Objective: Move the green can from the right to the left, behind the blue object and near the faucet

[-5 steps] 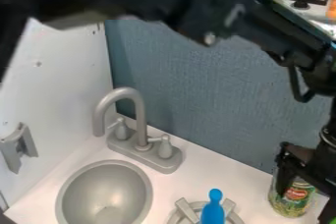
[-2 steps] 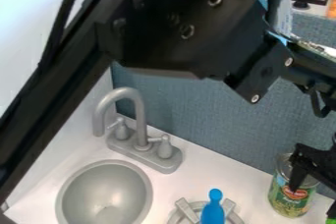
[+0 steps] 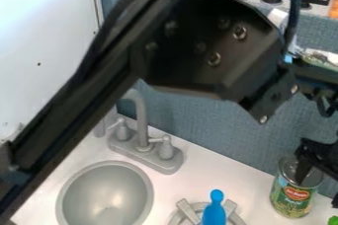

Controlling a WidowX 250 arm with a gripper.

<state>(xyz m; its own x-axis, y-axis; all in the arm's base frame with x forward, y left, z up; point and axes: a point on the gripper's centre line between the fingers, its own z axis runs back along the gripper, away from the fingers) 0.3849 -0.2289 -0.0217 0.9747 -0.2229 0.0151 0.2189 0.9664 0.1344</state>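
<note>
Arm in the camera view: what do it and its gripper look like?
The arm is black, with a long straight link meeting a broad, angular housing dotted with round metallic screws. A dark, ribbed cable runs along the link, and another cable passes beside the housing. The gripper is black too, with slim, dark fingers.

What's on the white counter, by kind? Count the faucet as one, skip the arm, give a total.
Cans, nearest the gripper: 1 can
Sink basins: 1 basin
Faucets: 1 faucet
Burners: 1 grey burner
Blue items: 1 blue item
Green items, right edge: 1 green item
Total: 6
</note>
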